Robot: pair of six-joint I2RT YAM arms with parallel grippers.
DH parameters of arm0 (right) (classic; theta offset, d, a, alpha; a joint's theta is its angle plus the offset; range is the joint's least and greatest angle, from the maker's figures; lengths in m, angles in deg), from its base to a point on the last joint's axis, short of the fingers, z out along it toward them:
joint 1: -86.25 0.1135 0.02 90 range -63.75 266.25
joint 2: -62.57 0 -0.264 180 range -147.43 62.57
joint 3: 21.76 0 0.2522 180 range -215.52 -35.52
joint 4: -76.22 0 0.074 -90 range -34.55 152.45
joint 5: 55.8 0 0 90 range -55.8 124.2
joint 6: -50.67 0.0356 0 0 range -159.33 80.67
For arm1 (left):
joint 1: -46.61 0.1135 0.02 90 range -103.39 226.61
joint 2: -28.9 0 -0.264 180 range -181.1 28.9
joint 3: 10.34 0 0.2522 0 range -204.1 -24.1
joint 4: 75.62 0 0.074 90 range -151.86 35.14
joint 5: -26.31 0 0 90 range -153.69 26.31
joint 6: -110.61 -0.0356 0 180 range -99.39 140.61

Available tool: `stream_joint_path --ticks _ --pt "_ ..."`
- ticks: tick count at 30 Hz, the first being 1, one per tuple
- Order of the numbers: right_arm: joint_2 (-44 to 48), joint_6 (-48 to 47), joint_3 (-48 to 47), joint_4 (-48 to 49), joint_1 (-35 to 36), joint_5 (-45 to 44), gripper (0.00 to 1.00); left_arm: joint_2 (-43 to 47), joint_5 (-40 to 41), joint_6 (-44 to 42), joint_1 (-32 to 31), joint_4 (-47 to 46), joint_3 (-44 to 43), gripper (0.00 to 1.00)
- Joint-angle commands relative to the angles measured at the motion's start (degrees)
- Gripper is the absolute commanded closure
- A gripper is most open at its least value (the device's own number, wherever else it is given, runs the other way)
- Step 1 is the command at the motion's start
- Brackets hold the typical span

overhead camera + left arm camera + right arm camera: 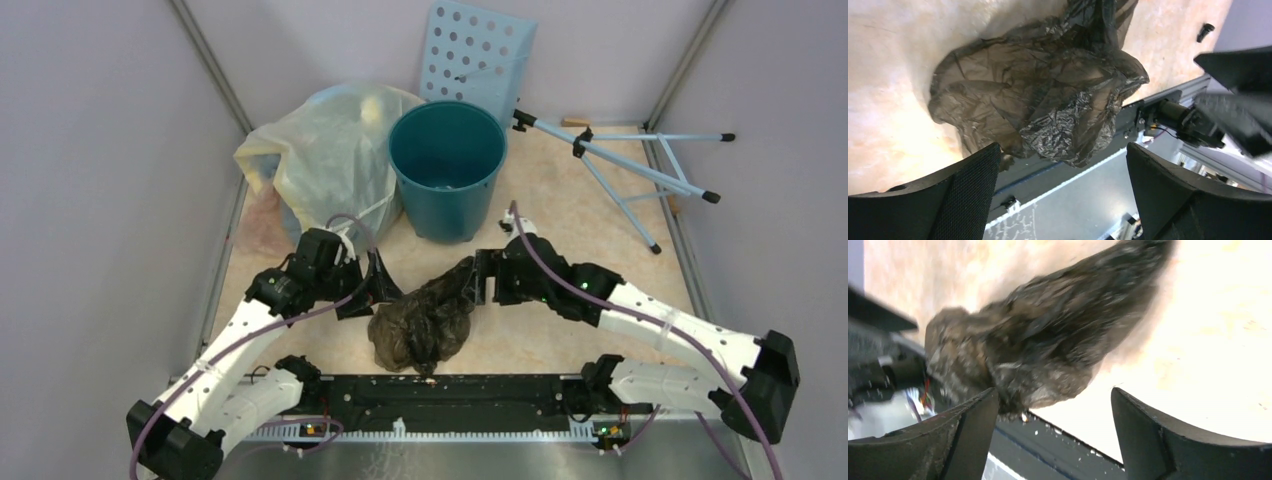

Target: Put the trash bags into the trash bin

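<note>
Both arms stretch forward and bend inward, wrists held low, their tips facing each other; the left gripper has its jaws spread wide, the right gripper likewise

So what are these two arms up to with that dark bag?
Two robot arms are meant to bin a trash bag. It lies crumpled on the table near the front edge, the left gripper and right gripper open on either side, neither gripping it. The teal bin stands upright behind it.
</note>
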Motion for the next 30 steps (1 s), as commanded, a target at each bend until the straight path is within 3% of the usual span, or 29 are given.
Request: stream_joint_path --ticks 1,7,14,22,30 --pt "4.71 9.57 6.01 -1.82 -6.76 -5.47 0.21 3.13 -6.19 5.34 -0.51 -8.32 1.67 0.01" --pt "6.73 19.16 13.67 10.46 -9.54 -8.05 0.28 4.29 -5.91 6.52 -1.00 -8.02 1.79 0.01" --pt "-3.34 26.63 15.06 17.75 -9.91 -11.44 0.33 1.86 1.76 5.89 -6.24 -6.28 -1.27 0.01" --pt "-13.44 26.22 11.74 24.45 -11.34 -9.50 0.34 -4.94 9.61 -5.08 -9.87 -1.49 -9.56 0.01" --pt "-20.89 22.81 9.18 28.66 -14.15 -1.85 0.46 -9.07 10.87 -8.49 -14.58 -3.36 -10.97 0.01"
